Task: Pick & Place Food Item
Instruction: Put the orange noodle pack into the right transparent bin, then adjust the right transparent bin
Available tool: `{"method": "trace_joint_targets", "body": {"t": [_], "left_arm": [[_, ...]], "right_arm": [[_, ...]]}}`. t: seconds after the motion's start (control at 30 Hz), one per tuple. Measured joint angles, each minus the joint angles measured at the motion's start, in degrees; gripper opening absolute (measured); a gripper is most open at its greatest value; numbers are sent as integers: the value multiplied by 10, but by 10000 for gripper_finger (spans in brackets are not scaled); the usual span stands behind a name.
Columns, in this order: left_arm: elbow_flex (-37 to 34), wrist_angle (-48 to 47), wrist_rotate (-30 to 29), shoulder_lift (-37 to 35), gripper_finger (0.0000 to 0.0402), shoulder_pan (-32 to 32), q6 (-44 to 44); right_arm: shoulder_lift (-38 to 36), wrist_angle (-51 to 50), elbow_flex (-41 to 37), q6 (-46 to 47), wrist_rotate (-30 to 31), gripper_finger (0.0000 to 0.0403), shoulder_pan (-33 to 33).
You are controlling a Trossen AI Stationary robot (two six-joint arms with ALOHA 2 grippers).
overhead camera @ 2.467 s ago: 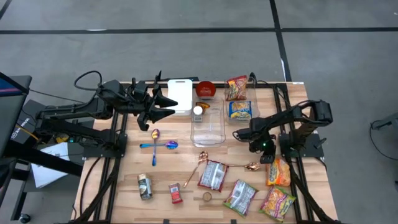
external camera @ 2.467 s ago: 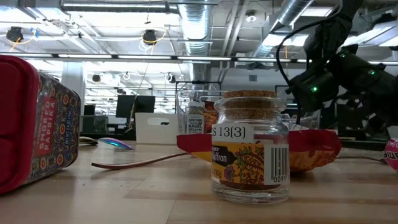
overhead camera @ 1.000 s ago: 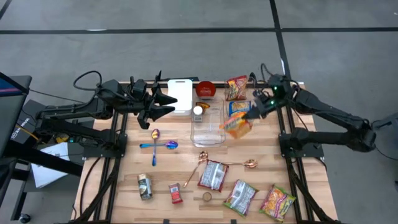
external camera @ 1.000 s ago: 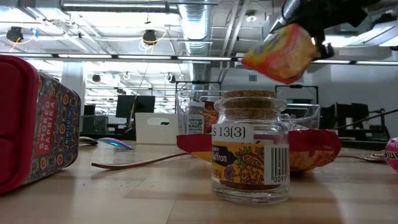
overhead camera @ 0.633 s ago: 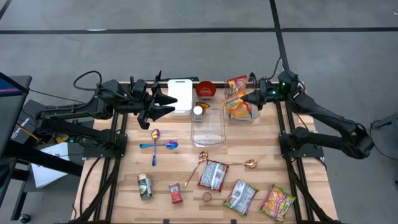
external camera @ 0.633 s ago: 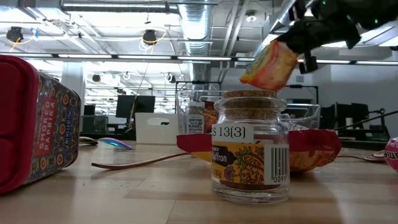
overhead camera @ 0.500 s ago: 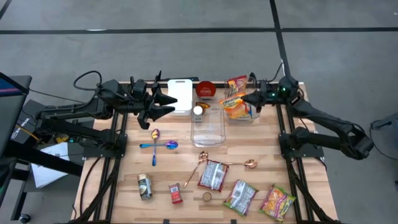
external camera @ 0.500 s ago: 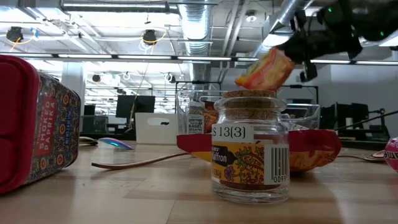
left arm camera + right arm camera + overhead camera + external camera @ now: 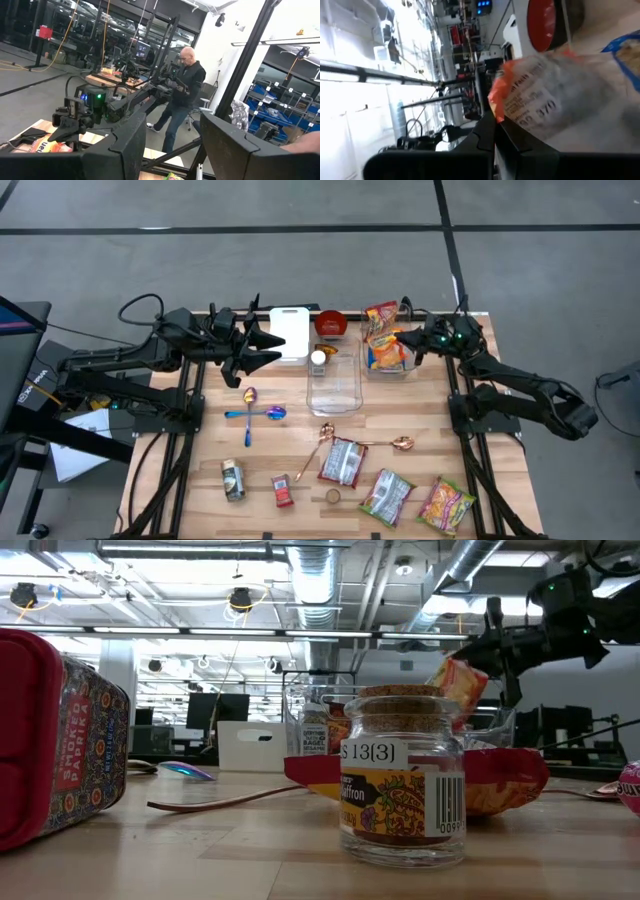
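An orange snack packet (image 9: 383, 350) hangs over the small clear tub (image 9: 388, 368) at the table's far right, where a blue and yellow packet (image 9: 392, 360) lies inside. My right gripper (image 9: 403, 340) is shut on the orange packet and reaches in from the right. In the low view the packet (image 9: 455, 683) shows tilted behind the cork-topped jar. My left gripper (image 9: 272, 345) stands open and raised at the far left, holding nothing (image 9: 170, 145). My right gripper pinches the orange packet by one end edge (image 9: 507, 117) between its two fingers. The fingers lie about level and come from the table's right side. The packet sticks out tilted beyond the fingertips, above the small tub; whether it touches the tub I cannot tell.
A large clear container (image 9: 333, 383) stands mid-table, with a red bowl (image 9: 330, 324), a white board (image 9: 290, 330) and another packet (image 9: 380, 318) at the far edge. Spoons (image 9: 255, 413), packets (image 9: 343, 462), a can (image 9: 233, 479) and small jars (image 9: 402, 775) lie nearer. A person stands beyond the table (image 9: 185, 95).
My right gripper has carried the orange packet toward the table's far edge and upward, rolling its wrist as it went. The packet has risen from the table to just over the small tub and has turned with the gripper.
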Motion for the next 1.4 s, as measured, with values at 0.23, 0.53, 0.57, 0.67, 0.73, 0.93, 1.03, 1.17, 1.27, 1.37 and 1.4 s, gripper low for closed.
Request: {"method": "trace_joint_targets", "body": {"t": [0.23,0.53,0.57,0.67,0.73,0.93,1.03,1.17,1.27,1.37,1.4], "left_arm": [[0,1,-6,3,182,0,0],[0,2,-10,34,182,0,-2],[0,1,-9,39,182,0,-5],[0,5,-9,56,182,0,-16],[0,12,-1,66,182,0,-20],[0,58,20,76,182,0,-21],[0,62,19,73,182,0,-17],[0,65,20,69,182,0,-16],[0,61,20,71,182,0,-16],[0,62,20,72,182,0,-16],[0,62,20,72,182,0,-16]], "right_arm": [[0,17,1,28,5,0,3],[-2,-76,3,-42,-2,11,23],[-3,-79,3,-48,-4,19,21],[-3,-87,3,-69,-12,50,7],[-3,-98,4,-77,-21,75,-6],[-2,-123,4,-95,-49,154,-40],[0,-101,8,-70,-51,183,-48],[1,-75,28,-46,-52,201,-50],[0,-61,36,-29,-55,202,-49],[-2,-12,47,-13,-56,197,-44],[-3,-7,51,-13,-56,193,-44]]}}
